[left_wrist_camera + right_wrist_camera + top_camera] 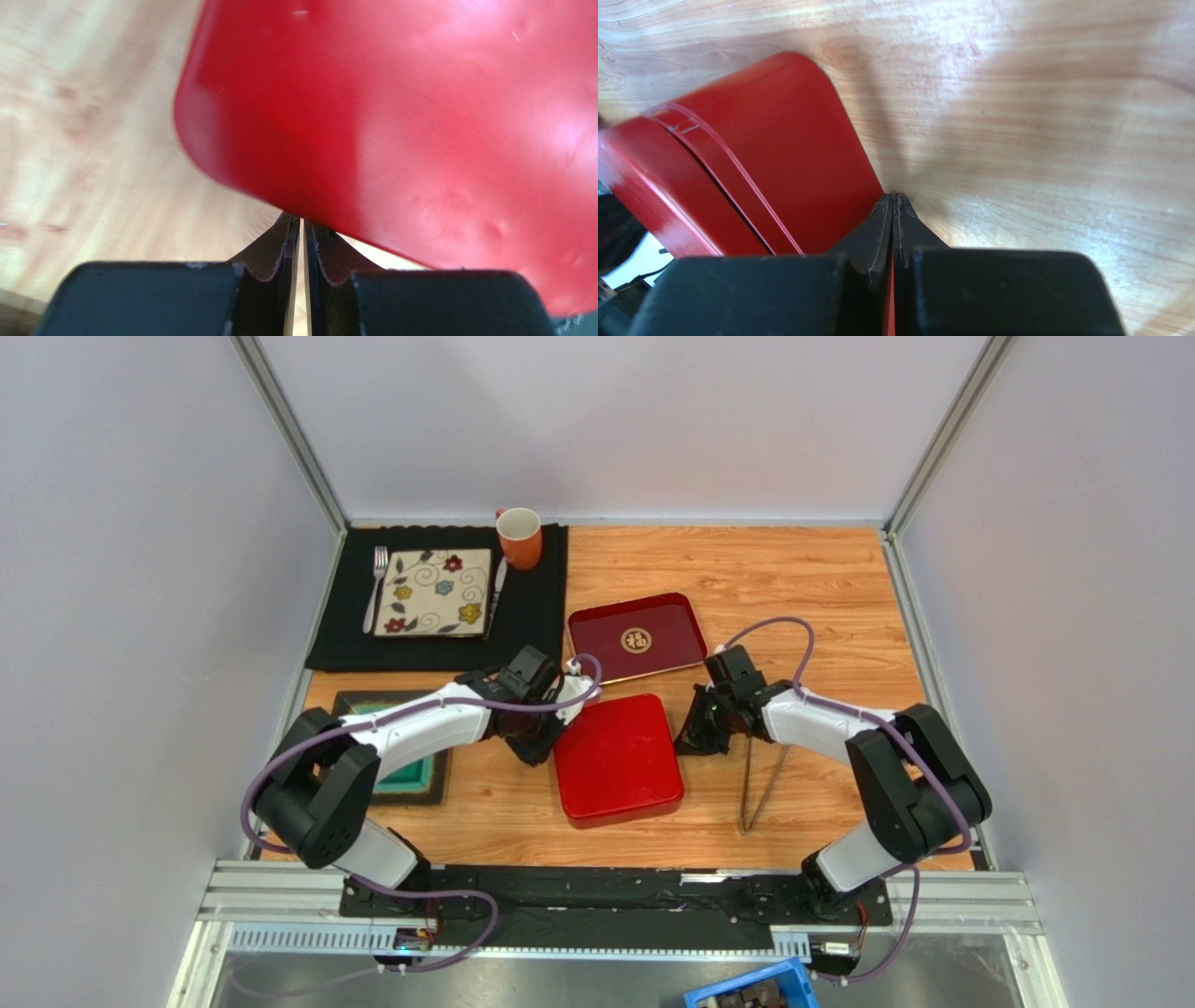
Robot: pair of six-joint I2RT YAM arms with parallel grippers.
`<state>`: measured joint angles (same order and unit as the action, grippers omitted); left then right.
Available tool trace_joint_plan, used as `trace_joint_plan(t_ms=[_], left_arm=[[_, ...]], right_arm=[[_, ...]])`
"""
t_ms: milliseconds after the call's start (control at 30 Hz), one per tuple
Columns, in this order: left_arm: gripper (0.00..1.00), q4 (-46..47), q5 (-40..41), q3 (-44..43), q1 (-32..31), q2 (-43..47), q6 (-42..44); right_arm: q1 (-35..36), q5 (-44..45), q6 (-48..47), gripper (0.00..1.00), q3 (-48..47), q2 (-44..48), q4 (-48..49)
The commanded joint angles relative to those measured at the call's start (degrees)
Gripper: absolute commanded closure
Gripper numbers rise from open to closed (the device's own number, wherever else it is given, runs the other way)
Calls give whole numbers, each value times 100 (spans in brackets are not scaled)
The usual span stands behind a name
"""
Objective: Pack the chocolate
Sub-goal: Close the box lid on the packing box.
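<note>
No chocolate shows in any view. A closed glossy red box (617,759) lies on the wooden table between my two arms. My left gripper (539,738) is shut and empty, its tips low at the box's left edge. In the left wrist view the box (421,105) fills the upper right, just beyond my left gripper (302,222). My right gripper (693,738) is shut and empty at the box's right edge. In the right wrist view my right gripper (893,197) touches the side of the box (773,161), where the seam between lid and base shows.
A dark red tray with a gold emblem (636,636) lies behind the box. An orange mug (519,536), a flowered plate (434,592) and a fork (377,588) sit on a black mat (540,602) at the back left. A green-framed tray (407,770) lies under my left arm. Thin tongs (758,784) lie at the right.
</note>
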<state>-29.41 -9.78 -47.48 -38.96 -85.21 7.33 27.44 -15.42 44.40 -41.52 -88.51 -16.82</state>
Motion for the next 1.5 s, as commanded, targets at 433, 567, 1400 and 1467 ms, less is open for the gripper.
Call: trace_joint_plan(t_ms=[433,567,1400,1467], left_arm=[[81,-29,-762,-297,1319,127,-232],[73,-135,-937,-182,1610,268,-434],[70,102,-1316,-490,1697,118,-927],[70,207,-1202,-403,1978,101,-935]], right_arm=[[262,57,174,99,285,159,-93],[253,92,130,99,214,159,-155],[253,83,139,100,205,273,-234],[262,109,148,100,214,299,-243]])
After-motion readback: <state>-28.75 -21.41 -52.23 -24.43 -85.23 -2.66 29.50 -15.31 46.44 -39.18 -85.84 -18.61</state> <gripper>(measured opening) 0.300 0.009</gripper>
